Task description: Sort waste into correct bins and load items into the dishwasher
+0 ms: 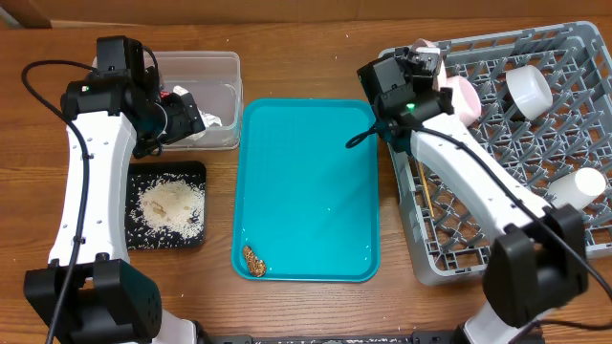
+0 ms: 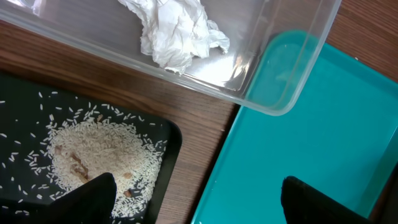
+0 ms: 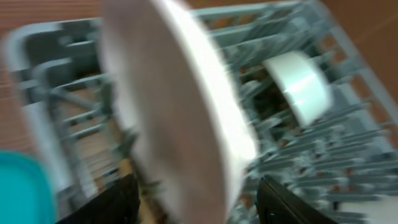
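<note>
- Plate goes into the rack: the right gripper hangs over the dish rack, on the side nearest the teal tray. Its jaws stand apart on either side of a pale pink plate that sits on edge among the pegs.
- The wrist view is blurred. A gap seems to show at each finger, so the plate looks released rather than gripped, but a light touch on the rim cannot be ruled out.
- Doing this step well likely means opening fully and then lifting straight up in line with the plate. That way neither finger catches the rim and tips it off its pegs. The plate should be leaning on a peg before the arm leaves.
- The left gripper hovers wide open and holds nothing. Its fingers are over the near edge of the clear tub.
- Further into the rack sit a white bowl and a white cup.
- Rice is heaped in the black tray, and a crumpled napkin lies in the clear tub.
- A small brown lump sits in a near corner of the teal tray, not yet binned.
</note>
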You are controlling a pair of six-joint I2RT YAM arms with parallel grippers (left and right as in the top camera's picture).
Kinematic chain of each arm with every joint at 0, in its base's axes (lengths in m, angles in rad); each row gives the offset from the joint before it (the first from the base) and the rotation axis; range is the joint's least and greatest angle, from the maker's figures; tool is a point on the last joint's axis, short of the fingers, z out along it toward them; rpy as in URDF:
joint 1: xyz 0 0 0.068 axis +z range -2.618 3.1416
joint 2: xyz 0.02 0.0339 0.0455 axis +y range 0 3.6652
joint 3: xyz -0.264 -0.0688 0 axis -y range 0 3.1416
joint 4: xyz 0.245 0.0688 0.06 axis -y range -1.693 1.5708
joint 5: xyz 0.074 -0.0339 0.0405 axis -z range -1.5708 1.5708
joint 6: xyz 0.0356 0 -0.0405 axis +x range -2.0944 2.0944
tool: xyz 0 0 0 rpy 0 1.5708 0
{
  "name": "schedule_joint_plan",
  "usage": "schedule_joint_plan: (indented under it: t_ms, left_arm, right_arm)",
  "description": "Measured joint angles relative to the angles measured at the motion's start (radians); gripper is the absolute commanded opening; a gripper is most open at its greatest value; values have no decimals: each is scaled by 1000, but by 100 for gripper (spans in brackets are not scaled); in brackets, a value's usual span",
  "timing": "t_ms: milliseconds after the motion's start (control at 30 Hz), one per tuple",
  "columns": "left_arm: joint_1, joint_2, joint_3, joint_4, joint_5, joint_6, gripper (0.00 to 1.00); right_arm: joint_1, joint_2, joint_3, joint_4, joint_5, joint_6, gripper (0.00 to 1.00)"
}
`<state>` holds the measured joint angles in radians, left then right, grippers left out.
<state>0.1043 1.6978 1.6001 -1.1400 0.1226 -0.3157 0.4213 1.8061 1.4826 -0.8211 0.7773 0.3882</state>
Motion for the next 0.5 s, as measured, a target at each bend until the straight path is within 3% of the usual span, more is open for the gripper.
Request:
schedule_joint_plan:
  t_ms: [200, 333, 500]
  left_arm:
    - [-6, 0, 0, -5, 0, 0, 87]
    - [-29, 0, 0, -31, 0, 8, 87]
    - [-94, 0, -2, -86, 0, 27, 89]
  right_arm:
    - [-64, -188, -1, -32, -251, 4, 75]
    - [-183, -310, 0, -116, -418, 3, 82]
    - [-327, -329, 2, -244, -582, 5, 88]
